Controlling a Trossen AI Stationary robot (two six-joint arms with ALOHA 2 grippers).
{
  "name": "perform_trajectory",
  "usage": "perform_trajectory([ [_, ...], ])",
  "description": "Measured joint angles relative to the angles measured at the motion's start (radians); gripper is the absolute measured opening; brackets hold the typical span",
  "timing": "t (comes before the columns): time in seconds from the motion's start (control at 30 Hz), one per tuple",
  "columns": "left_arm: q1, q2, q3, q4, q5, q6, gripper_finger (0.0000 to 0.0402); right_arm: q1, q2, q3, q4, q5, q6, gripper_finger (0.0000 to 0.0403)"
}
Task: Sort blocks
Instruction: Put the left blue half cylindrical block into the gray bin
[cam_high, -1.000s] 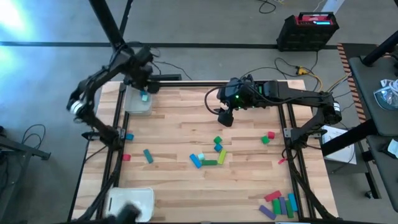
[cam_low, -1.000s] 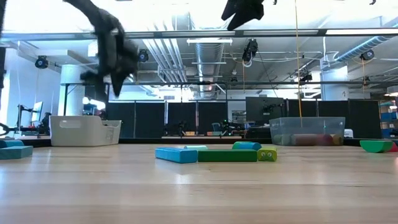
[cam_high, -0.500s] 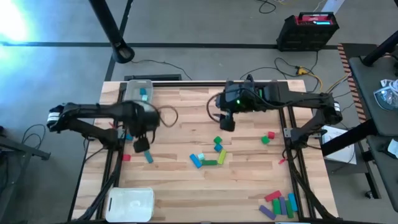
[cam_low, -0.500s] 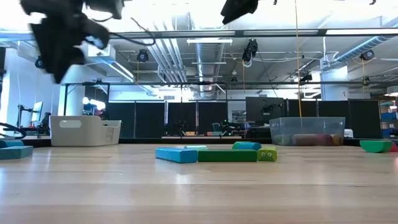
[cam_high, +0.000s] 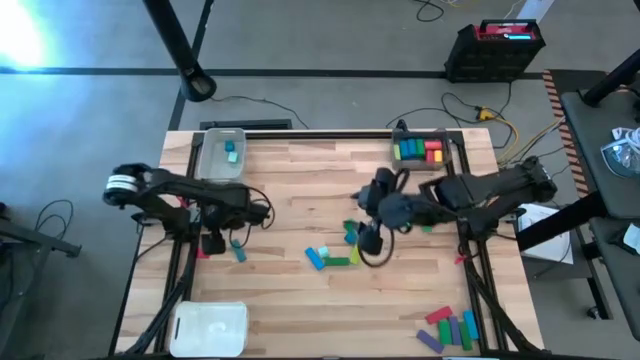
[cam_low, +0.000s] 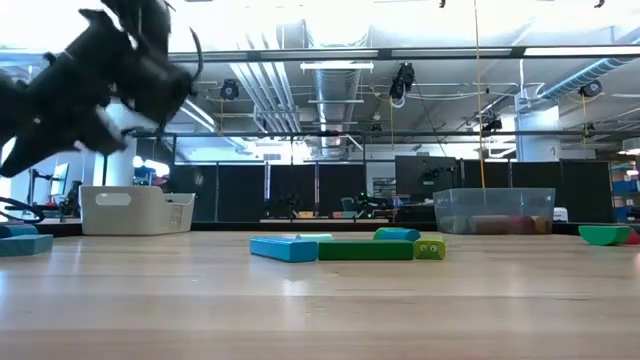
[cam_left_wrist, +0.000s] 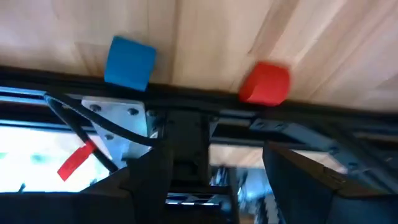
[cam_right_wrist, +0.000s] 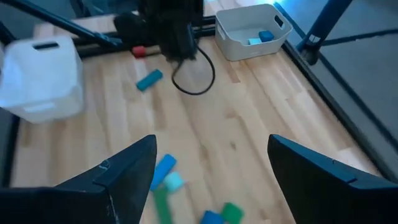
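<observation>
purple, green, blue, red bars (cam_high: 448, 328) upright at near right corner, green bar (cam_high: 336, 261) lengthwise left-right mid surface (cam_high: 290, 190), right gripper (cam_high: 369, 241) fingers spread, empty, now raised high to the right of it, left gripper (cam_high: 213, 243) by teal bar (cam_high: 238, 250), finger state unclear, moved nearer since

It was a robotics lab: exposed ceiling ducts (cam_low: 335, 85), dark partition panels (cam_low: 300, 190), a wooden surface (cam_high: 300, 190) framed by rails.

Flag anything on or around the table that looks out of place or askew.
A red strip lies off the wood on the frame rail at the right edge. Several blocks, a group among them, sit at the near right corner, away from any tray. Nothing looks spilled or damaged.
</observation>
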Motion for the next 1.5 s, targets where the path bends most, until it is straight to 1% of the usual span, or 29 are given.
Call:
perform_trajectory([
  [0.07, 0.0, 0.052, -0.024, 0.004, -0.01, 0.027, 0.0233, 0.041, 0.0, 0.0, 0.0, 0.031, 0.066, 0.0301],
  [0.17, 0.001, 0.127, -0.042, 0.009, -0.041, 0.026, 0.0233, 0.098, 0.002, 0.0, 0.0, 0.08, 0.145, 0.0304],
  [0.23, 0.001, 0.168, -0.034, 0.012, -0.062, 0.022, 0.0233, 0.125, 0.006, 0.0, 0.001, 0.111, 0.18, 0.0305],
  [0.3, 0.005, 0.206, -0.018, 0.042, -0.107, 0.008, 0.0233, 0.148, 0.009, 0.0, 0.0, 0.148, 0.206, 0.0303],
  [0.37, 0.02, 0.252, -0.002, 0.067, -0.127, 0.009, 0.0233, 0.16, 0.01, 0.0, 0.0, 0.172, 0.226, 0.03],
  [0.5, 0.043, 0.34, 0.026, 0.121, -0.181, 0.062, 0.0233, 0.17, 0.01, 0.0, 0.006, 0.187, 0.241, 0.0295],
  [0.63, 0.046, 0.412, 0.028, 0.144, -0.236, 0.159, 0.0233, 0.17, 0.01, 0.0, 0.006, 0.187, 0.247, 0.0298],
  [0.83, 0.073, 0.451, -0.019, 0.228, -0.287, 0.219, 0.0233, 0.177, 0.01, 0.0, 0.005, 0.186, 0.249, 0.0307],
  [0.97, 0.108, 0.456, -0.022, 0.226, -0.282, 0.227, 0.0233, 0.176, 0.01, 0.0, -0.007, 0.185, 0.242, 0.0308],
  [1.07, 0.155, 0.458, -0.024, 0.225, -0.24, 0.245, 0.0233, 0.175, 0.009, 0.0, -0.012, 0.185, 0.238, 0.0304],
  [1.2, 0.227, 0.489, -0.024, 0.224, -0.247, 0.245, 0.0231, 0.176, 0.008, 0.0, -0.014, 0.185, 0.232, 0.0302],
  [1.23, 0.242, 0.498, -0.024, 0.218, -0.26, 0.245, 0.0231, 0.176, 0.007, 0.0, -0.016, 0.185, 0.236, 0.0303],
  [1.37, 0.274, 0.541, -0.033, 0.203, -0.371, 0.247, 0.0231, 0.176, 0.005, 0.0, -0.042, 0.183, 0.253, 0.0308],
  [1.5, 0.275, 0.558, -0.033, 0.2, -0.352, 0.26, 0.0231, 0.176, 0.005, 0.0, -0.073, 0.177, 0.275, 0.0307],
])
